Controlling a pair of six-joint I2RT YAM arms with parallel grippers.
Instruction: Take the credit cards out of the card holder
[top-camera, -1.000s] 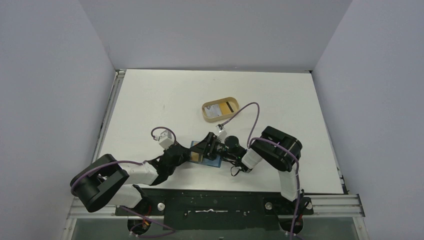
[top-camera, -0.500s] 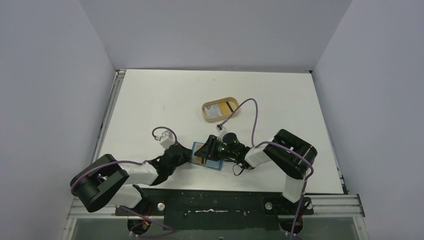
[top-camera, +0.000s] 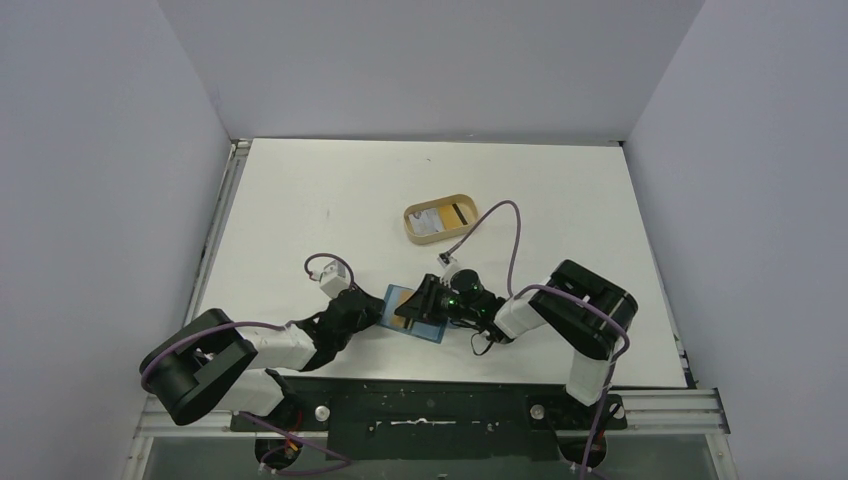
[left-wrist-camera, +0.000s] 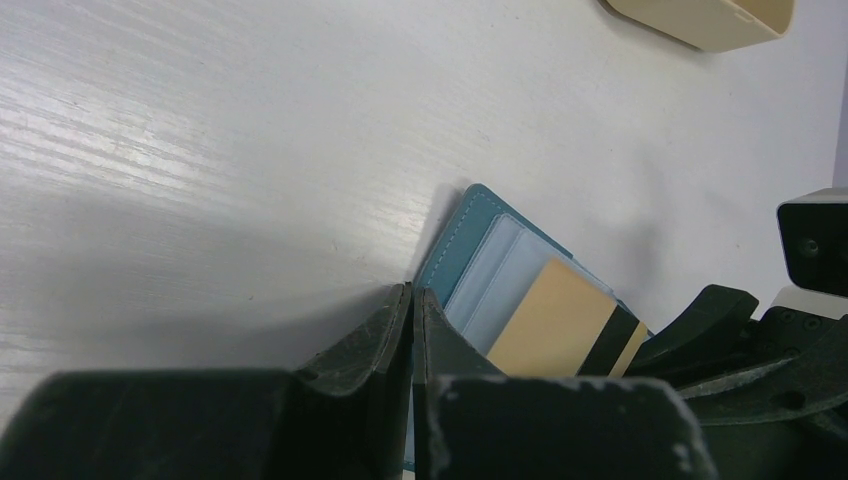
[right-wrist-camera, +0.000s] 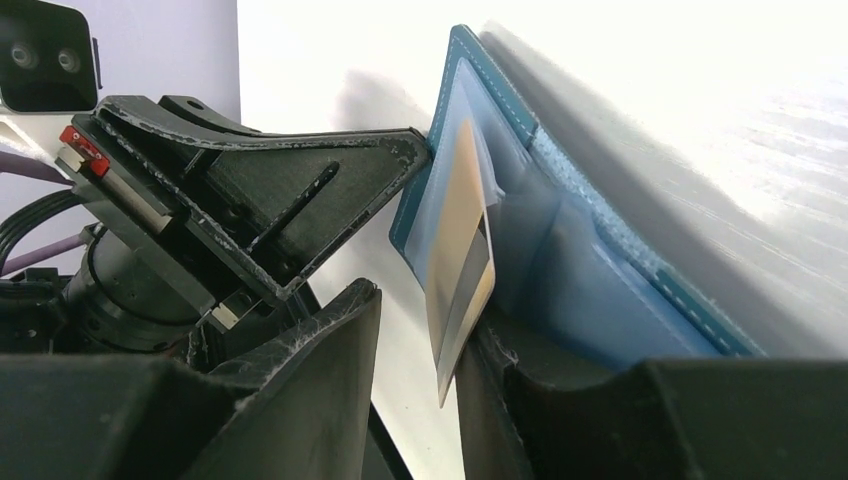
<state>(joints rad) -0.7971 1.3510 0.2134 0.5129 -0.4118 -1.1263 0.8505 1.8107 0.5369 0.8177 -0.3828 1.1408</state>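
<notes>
The teal card holder (top-camera: 396, 298) lies open on the table near the front edge. A gold-tan credit card (right-wrist-camera: 460, 240) with a dark stripe sticks partway out of its pale slots (left-wrist-camera: 500, 265). My left gripper (left-wrist-camera: 412, 292) is shut, with the card holder's (left-wrist-camera: 462, 235) left edge pinched at its tips. My right gripper (right-wrist-camera: 420, 320) straddles the card's free end with its jaws open. The card leans against the right finger (right-wrist-camera: 520, 390), and a gap separates it from the left finger (right-wrist-camera: 320, 370). Two more credit cards, one whitish (top-camera: 430, 222) and one gold (top-camera: 460, 213), lie in the tan tray.
The tan oval tray (top-camera: 413, 236) sits behind the card holder, toward the table's middle; its rim (left-wrist-camera: 700, 25) shows at the top of the left wrist view. Both arms meet over the card holder. Grey walls enclose the table on three sides.
My right gripper has narrowed its jaws round the gold-tan card and shifted slightly right and toward the front. The left gripper has stayed shut in place.
</notes>
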